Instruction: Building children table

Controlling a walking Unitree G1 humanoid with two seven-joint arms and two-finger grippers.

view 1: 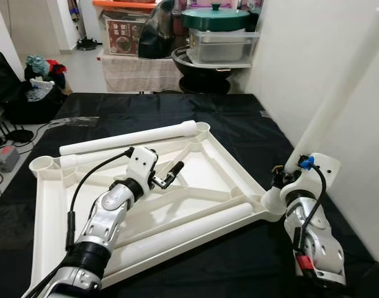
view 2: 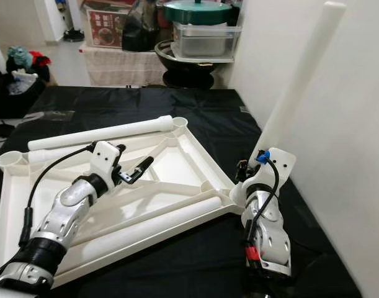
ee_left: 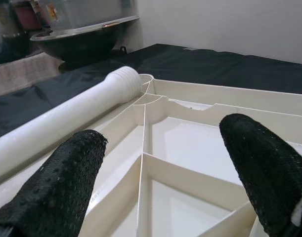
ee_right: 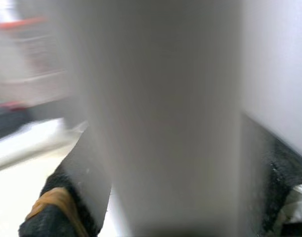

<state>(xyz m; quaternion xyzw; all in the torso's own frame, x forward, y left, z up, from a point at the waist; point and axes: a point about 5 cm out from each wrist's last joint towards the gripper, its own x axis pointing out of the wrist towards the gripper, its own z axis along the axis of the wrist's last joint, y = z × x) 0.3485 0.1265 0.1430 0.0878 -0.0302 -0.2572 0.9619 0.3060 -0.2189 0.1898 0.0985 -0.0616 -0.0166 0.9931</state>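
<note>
- The right end effector [view 2: 246, 171] was open round the base of an upright table leg [view 2: 298, 87], a smooth, matte white plastic tube that leaned slightly toward the white wall [view 2: 356, 124]; in the right wrist view the leg [ee_right: 160, 118] stood blurred between the black fingers [ee_right: 52, 217].
- The leg's foot sat at the round corner socket [view 1: 271, 200] of the tabletop nearest that arm.
- The left end effector [view 1: 170, 174] hovered over the tabletop's middle with its two fingers spread apart and nothing between them; their pads [ee_left: 57, 192] were black with a nubbly, dotted texture.
- The upturned tabletop [view 1: 53, 211] was a cream-white moulded plastic panel with a raised rim, diagonal stiffening ribs and cup-shaped sockets at its corners; it lay flat on a black sheet [view 1: 239, 124].
- A second leg [view 1: 130, 139], with a ridged, threaded-looking end [ee_left: 125, 81], lay along the far rim; a third leg [view 1: 183, 233] lay inside the near rim.
- Beyond the sheet stood a green-lidded pot [view 1: 215, 17] on a clear plastic box [view 1: 223, 45].
</note>
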